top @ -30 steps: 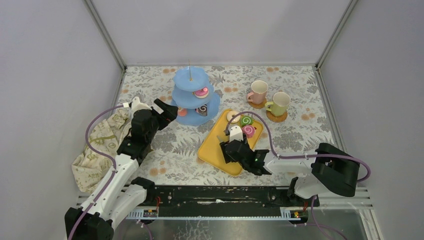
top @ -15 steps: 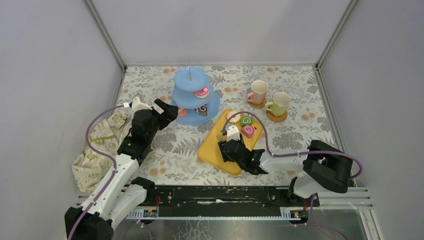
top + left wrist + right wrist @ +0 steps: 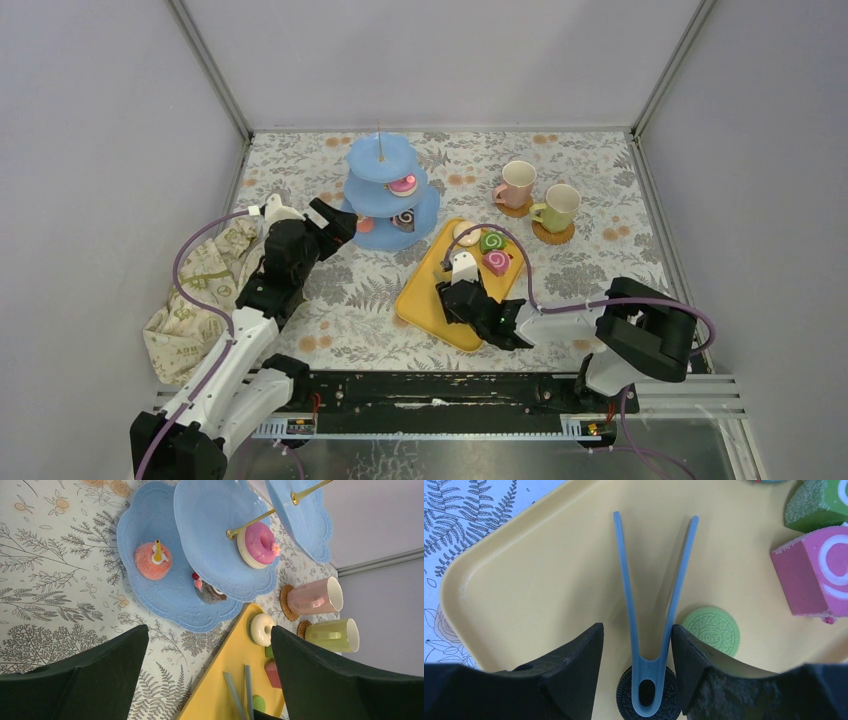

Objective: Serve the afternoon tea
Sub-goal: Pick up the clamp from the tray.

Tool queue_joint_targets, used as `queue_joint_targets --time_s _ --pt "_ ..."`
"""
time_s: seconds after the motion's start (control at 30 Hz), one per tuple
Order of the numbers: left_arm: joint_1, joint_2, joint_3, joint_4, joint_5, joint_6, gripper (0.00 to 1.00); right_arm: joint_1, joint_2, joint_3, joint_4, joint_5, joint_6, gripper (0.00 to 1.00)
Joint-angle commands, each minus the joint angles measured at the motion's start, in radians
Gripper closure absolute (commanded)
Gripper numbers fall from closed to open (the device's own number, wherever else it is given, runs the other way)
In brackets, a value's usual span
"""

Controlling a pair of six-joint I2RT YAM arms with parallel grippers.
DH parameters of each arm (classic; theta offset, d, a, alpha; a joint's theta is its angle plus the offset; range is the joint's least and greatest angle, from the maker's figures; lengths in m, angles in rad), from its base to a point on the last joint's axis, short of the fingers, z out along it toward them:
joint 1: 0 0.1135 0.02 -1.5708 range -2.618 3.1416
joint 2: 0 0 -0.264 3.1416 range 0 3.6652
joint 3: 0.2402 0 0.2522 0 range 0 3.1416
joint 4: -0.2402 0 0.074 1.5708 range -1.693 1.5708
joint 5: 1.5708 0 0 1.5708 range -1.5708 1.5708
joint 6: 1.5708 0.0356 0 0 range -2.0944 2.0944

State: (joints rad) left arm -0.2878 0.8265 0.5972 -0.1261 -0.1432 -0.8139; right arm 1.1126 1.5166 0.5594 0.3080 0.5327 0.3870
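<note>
Roughly a third done, I reckoned: three pastries (image 3: 402,185) sat on the stand (image 3: 378,158) at 11 o'clock, five more waited on the yellow tray (image 3: 425,295) at its 5 o'clock, my right claw (image 3: 636,632) gaped around the blue tongs (image 3: 650,670) unclamped, and my left claw (image 3: 209,632) was wide apart and empty.

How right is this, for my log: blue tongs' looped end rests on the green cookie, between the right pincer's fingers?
Wrong cookie: the right wrist view shows the tongs' looped end on the black cookie, between the right pincer's fingers.
</note>
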Motion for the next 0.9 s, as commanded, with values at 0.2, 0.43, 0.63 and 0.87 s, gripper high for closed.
queue_joint_targets --time_s 0.2,0.43,0.63,0.87 --pt "-0.011 0.003 -0.012 0.064 -0.022 -0.008 0.01 0.008 0.026 -0.012 0.069 0.019 0.035 0.51" --pt "-0.013 0.002 -0.013 0.065 -0.022 -0.008 0.01 0.008 -0.003 -0.004 0.041 0.024 0.036 0.62" --pt "-0.013 -0.001 -0.011 0.065 -0.022 -0.009 0.01 0.008 -0.055 0.077 -0.101 0.02 0.033 0.66" --pt "-0.013 -0.015 -0.01 0.065 -0.019 -0.006 0.01 0.005 -0.095 0.205 -0.312 0.03 0.045 0.66"
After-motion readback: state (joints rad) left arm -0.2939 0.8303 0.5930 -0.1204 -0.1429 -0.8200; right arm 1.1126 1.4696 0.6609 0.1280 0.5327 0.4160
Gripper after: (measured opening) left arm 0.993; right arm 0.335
